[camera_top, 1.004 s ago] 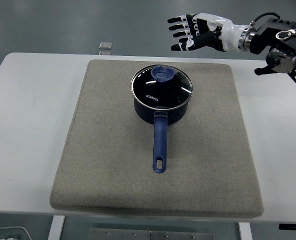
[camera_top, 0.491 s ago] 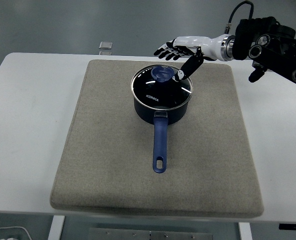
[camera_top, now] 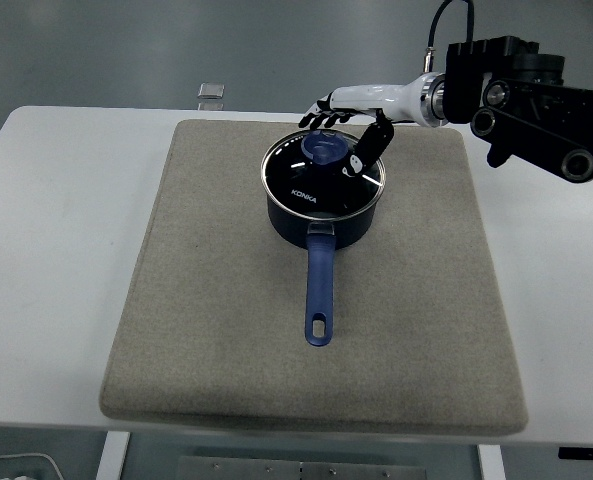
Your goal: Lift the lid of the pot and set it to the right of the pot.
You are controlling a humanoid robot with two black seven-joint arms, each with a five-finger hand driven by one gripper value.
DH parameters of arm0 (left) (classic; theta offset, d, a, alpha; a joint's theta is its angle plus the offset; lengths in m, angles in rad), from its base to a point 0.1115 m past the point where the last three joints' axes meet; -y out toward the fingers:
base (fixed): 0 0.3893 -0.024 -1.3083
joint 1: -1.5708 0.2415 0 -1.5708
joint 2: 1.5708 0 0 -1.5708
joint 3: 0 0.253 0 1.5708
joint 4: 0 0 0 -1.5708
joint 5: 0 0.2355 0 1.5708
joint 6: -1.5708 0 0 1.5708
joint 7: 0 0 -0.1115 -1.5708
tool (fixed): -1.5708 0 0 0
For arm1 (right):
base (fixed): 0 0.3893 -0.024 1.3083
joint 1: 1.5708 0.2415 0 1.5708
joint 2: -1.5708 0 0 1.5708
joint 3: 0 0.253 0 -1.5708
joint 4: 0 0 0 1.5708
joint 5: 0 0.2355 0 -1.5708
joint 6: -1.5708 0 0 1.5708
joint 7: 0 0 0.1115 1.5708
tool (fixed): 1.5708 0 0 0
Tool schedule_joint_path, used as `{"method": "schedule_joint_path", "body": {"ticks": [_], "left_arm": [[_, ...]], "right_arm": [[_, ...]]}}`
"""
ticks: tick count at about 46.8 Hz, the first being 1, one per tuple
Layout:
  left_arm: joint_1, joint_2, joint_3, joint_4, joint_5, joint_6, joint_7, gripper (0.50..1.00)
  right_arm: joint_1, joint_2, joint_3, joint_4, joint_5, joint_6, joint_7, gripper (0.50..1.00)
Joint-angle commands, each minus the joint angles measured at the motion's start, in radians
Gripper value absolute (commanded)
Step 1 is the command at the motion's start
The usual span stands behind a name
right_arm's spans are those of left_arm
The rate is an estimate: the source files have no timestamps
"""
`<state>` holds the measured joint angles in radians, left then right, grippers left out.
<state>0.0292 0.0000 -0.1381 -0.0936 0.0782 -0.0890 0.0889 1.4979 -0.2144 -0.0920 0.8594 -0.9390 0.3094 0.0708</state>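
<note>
Since a moment ago my right hand (camera_top: pixel 344 128) has dropped lower over the glass lid (camera_top: pixel 325 174), fingers still spread around its blue knob (camera_top: pixel 325 148), grasping nothing. That lid sits on the blue saucepan (camera_top: pixel 322 222) mid-mat (camera_top: pixel 196 300). Gripping, lifting and setting it down rightward all remain.

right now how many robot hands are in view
1: the right hand reaches in from the right edge, its fingers spread around the blue knob of the pot lid. No left hand shows.
</note>
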Motion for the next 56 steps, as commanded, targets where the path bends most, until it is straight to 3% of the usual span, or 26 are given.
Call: {"method": "schedule_joint_path", "body": {"ticks": [1,7,16,41,56], "left_arm": [[0.0,0.0,0.0,0.0,0.0,0.0,0.0,1.0],[0.0,0.0,0.0,0.0,0.0,0.0,0.0,1.0],[0.0,0.0,0.0,0.0,0.0,0.0,0.0,1.0],[0.0,0.0,0.0,0.0,0.0,0.0,0.0,1.0],[0.0,0.0,0.0,0.0,0.0,0.0,0.0,1.0]], "right_arm": [[0.001,0.001,0.0,0.0,0.0,-0.004,0.0,0.903],[0.002,0.001,0.0,0.0,-0.001,-0.009,-0.002,0.893],[0.002,0.001,0.0,0.0,-0.011,-0.009,-0.003,0.832],[0.007,0.018,0.0,0.0,-0.011,-0.009,0.0,0.819],[0.01,0.016,0.0,0.0,-0.014,-0.006,0.0,0.762]]}}
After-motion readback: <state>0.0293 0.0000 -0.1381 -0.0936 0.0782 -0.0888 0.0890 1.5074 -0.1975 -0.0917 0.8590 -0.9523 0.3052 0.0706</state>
